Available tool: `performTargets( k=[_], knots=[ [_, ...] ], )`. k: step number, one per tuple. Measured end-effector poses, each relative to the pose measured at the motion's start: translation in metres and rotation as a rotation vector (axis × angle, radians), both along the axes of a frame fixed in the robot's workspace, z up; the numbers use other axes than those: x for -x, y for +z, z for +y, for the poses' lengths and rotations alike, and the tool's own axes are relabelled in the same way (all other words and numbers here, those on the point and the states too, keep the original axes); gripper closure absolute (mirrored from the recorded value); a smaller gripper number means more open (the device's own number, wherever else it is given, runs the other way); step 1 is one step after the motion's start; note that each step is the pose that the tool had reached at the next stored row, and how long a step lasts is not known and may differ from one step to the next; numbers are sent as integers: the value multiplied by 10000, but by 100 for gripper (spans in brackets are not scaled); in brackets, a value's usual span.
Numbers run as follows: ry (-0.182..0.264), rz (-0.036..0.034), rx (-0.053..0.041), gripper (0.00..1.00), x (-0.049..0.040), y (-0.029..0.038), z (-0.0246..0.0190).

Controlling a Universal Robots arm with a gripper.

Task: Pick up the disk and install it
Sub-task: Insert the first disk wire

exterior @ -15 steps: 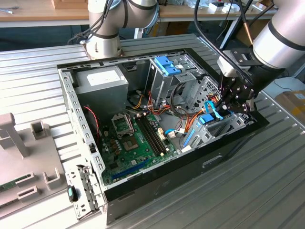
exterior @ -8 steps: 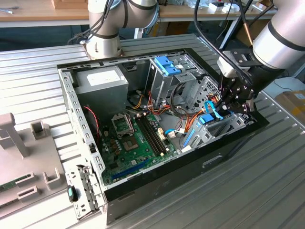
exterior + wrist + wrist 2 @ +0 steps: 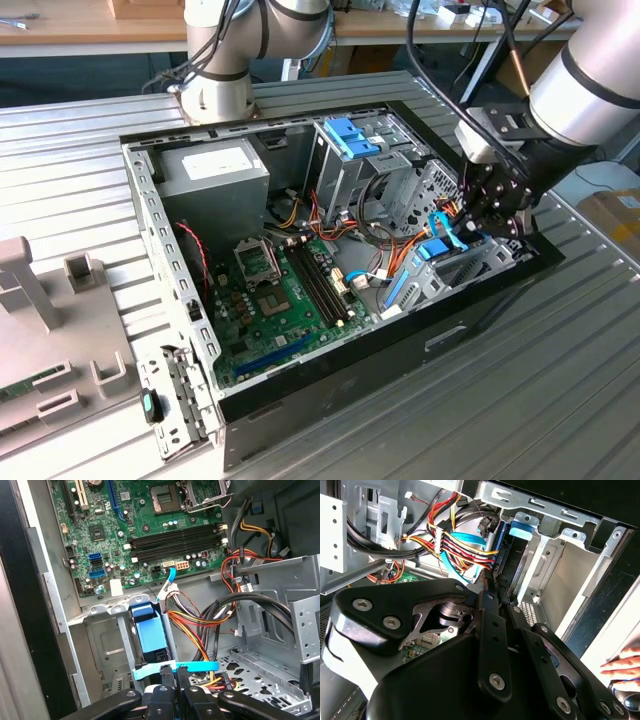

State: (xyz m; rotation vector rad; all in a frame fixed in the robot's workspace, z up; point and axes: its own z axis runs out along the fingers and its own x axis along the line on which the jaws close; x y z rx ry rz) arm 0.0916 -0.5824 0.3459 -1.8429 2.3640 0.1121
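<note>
A: Where's the black gripper (image 3: 478, 222)?

B: Low inside the open black computer case (image 3: 300, 385), at the corner on the exterior view's right. In the first wrist view its fingers (image 3: 167, 685) sit pressed close together; a thin flat blue cable (image 3: 200, 666) crosses just at their tips. Whether they pinch it, cannot tell.

A: And the disk?

B: The grey-black hard drive in its bright blue plastic carrier (image 3: 150, 635) stands seated in the grey metal bay (image 3: 107, 645) just beyond the fingertips, blue end tab toward the green motherboard (image 3: 130, 525). Second wrist view shows the tab (image 3: 522, 528) at the bay's edge, with bundled red-yellow-black wires (image 3: 465, 547) beside it.

A: Anything else?

B: A person's fingertips (image 3: 622, 666) at the case's outer edge. Case lies on a ribbed grey tabletop (image 3: 560, 400).
</note>
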Motion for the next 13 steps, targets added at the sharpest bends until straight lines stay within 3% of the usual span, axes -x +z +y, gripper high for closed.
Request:
performTargets(
  k=[13],
  knots=[
    [-206, 0, -4, 85, 0, 35, -5]
  ],
)
